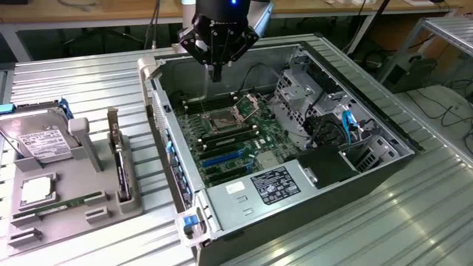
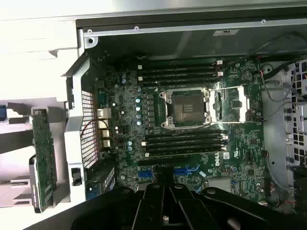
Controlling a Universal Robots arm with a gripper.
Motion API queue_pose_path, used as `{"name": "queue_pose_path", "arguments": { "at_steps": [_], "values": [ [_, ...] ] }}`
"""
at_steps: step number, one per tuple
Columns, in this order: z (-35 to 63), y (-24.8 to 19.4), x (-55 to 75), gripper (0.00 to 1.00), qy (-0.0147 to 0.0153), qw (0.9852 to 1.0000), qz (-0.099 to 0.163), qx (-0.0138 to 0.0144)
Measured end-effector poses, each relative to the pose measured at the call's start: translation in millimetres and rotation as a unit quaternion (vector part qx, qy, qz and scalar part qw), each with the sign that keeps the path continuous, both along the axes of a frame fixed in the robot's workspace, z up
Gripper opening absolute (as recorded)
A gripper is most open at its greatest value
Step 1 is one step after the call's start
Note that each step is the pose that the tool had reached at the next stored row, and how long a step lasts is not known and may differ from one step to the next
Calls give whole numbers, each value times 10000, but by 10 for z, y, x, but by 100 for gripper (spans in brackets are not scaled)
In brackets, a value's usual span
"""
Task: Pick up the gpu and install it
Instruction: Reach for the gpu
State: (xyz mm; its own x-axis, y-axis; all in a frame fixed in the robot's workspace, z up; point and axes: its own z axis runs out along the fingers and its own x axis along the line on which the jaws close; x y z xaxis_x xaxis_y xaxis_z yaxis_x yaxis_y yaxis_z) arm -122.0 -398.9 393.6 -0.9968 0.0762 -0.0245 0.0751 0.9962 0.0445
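Saw gripper (image 1: 216, 78) hanging over the motherboard (image 1: 244, 147) in the open computer case (image 1: 355, 210), fingers (image 1: 216, 71) pressed together, holding nothing. Found graphics card (image 1: 122, 166) standing on edge in the grey tray (image 1: 74, 221), beside the case.

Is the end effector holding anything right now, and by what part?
Nothing is held. The end effector hangs empty above the case; the gpu stands in its holder.

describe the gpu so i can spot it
Find the grey holder tray on the exterior view's left, beside the open computer case. The gpu is the thin dark card standing on edge nearest the case, unlike the boxy hard drive.
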Motion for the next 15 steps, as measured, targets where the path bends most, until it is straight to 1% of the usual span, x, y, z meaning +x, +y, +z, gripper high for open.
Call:
{"name": "queue_pose_path", "arguments": {
  "at_steps": [10, 11, 13, 15],
  "values": [
    [6, 0, 0, 11, 0, 10000, 0, 1],
    [8, -6, 0, 11, 2, 10000, 0, -1],
    [5, -48, -24, 11, -4, 10000, 0, 4],
    [5, -117, -121, 11, -8, 10000, 0, 3]
  ]
}}
